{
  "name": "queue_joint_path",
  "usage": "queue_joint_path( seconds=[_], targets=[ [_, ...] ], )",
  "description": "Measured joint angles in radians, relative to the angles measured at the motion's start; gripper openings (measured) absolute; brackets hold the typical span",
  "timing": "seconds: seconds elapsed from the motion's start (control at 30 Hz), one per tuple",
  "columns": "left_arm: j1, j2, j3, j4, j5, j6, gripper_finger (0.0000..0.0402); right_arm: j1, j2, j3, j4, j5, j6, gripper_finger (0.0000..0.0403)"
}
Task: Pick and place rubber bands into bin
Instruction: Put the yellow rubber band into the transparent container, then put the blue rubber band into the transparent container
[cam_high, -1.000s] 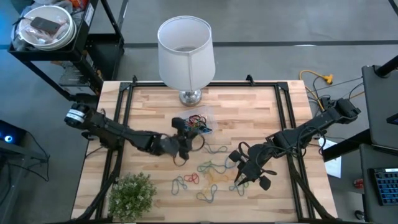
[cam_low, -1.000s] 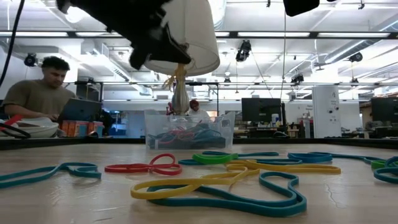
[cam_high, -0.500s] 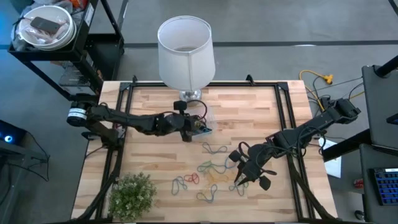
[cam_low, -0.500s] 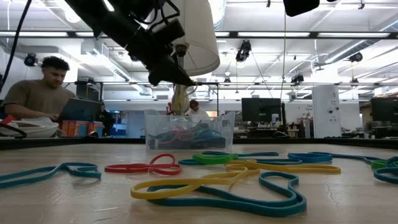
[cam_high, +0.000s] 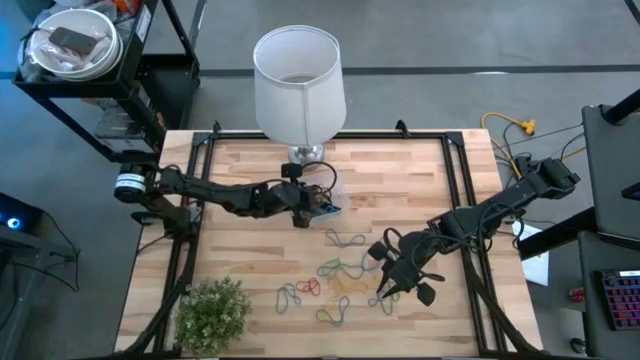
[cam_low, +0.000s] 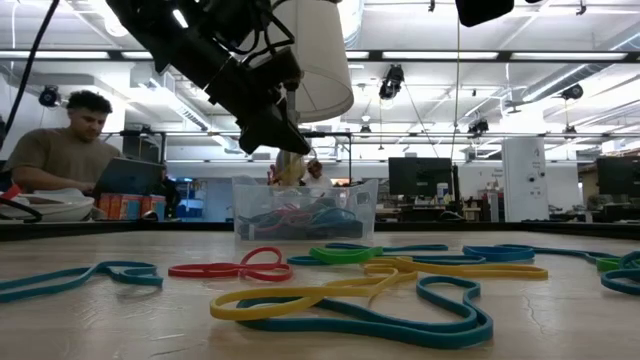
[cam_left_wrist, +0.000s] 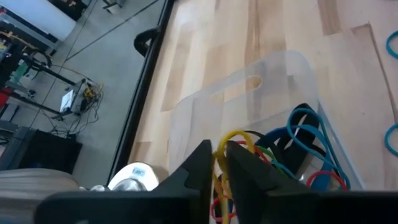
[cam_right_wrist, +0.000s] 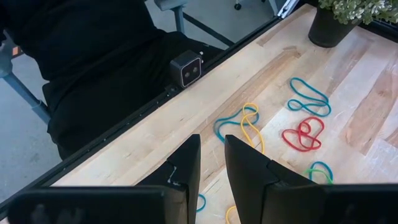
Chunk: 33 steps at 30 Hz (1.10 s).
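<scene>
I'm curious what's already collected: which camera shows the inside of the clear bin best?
The left wrist view: the bin is low in the middle of it, coloured bands inside. The low view shows its side, the high view only a small glimpse; the right wrist view misses it.
</scene>
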Motion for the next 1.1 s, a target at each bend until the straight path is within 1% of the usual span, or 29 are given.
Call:
queue_joint_path(
  seconds=[0.2, 0.37, 0.47, 0.53, 0.77, 0.97, 1.03, 1.1],
  targets=[
    [0.000, -0.001, 0.000, 0.001, 0.000, 0.000, 0.0102, 0.000, 0.000, 0.000, 0.000, 0.000, 0.000, 0.0068],
    [0.000, 0.000, 0.000, 0.000, 0.000, -0.002, 0.0133, 0.000, 0.000, 0.000, -0.001, 0.000, 0.000, 0.0068],
    [0.000, 0.000, 0.000, 0.000, 0.000, -0.002, 0.0136, 0.000, 0.000, -0.002, 0.000, 0.001, 0.000, 0.0068],
    [-0.005, -0.001, 0.000, 0.000, 0.000, -0.009, 0.0137, 0.000, 0.000, -0.011, 0.000, 0.022, 0.011, 0.0068],
    [-0.069, -0.014, 0.000, -0.021, 0.000, -0.056, 0.0137, -0.001, 0.000, -0.096, 0.015, 0.232, 0.141, 0.0068],
    [-0.169, -0.031, -0.001, -0.033, 0.003, -0.053, 0.0137, 0.000, 0.000, -0.222, 0.196, 0.242, 0.208, 0.0068],
    [-0.202, -0.046, -0.001, -0.040, 0.002, -0.053, 0.0137, -0.003, 0.000, -0.250, 0.204, 0.249, 0.225, 0.0068],
    [-0.233, -0.063, -0.001, -0.041, 0.002, -0.053, 0.0137, -0.005, 0.000, -0.271, 0.206, 0.288, 0.245, 0.0068]
  ],
)
